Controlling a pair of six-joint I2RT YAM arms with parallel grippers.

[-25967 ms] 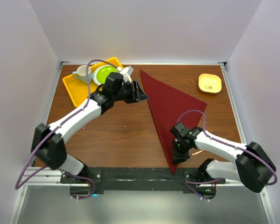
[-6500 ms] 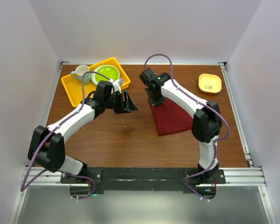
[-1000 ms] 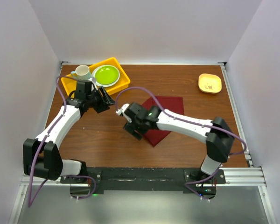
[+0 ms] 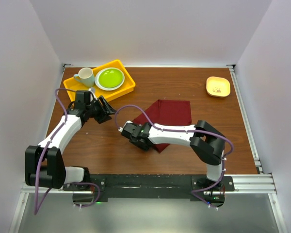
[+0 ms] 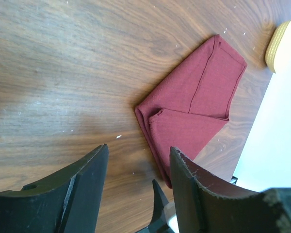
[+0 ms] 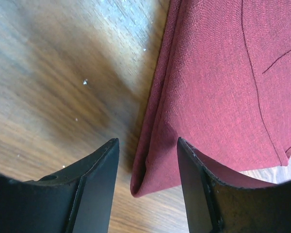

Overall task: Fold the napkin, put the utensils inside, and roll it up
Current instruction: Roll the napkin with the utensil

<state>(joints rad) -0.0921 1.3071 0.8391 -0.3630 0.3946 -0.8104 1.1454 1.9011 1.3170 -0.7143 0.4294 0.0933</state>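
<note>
The dark red napkin (image 4: 170, 114) lies folded into a small square-ish pad mid-table, one corner pointing toward the arms. My right gripper (image 4: 143, 142) is low at the napkin's near-left corner. In the right wrist view it (image 6: 148, 165) stands open astride the folded edge (image 6: 153, 160), its left finger over bare wood and its right finger over the cloth. My left gripper (image 4: 106, 115) hovers open and empty to the left, looking across at the napkin (image 5: 194, 109). No utensils show in any view.
At the back left sits a yellow tray (image 4: 125, 90) holding a green plate (image 4: 110, 78) and a pale cup (image 4: 86, 76). A small yellow dish (image 4: 218, 86) is at the back right. White walls close in the brown wooden table (image 4: 106, 150).
My right gripper has slid slightly nearer and left onto the napkin's near corner, its jaws widening. The left arm has drawn back a little toward its base. The napkin has not moved.
</note>
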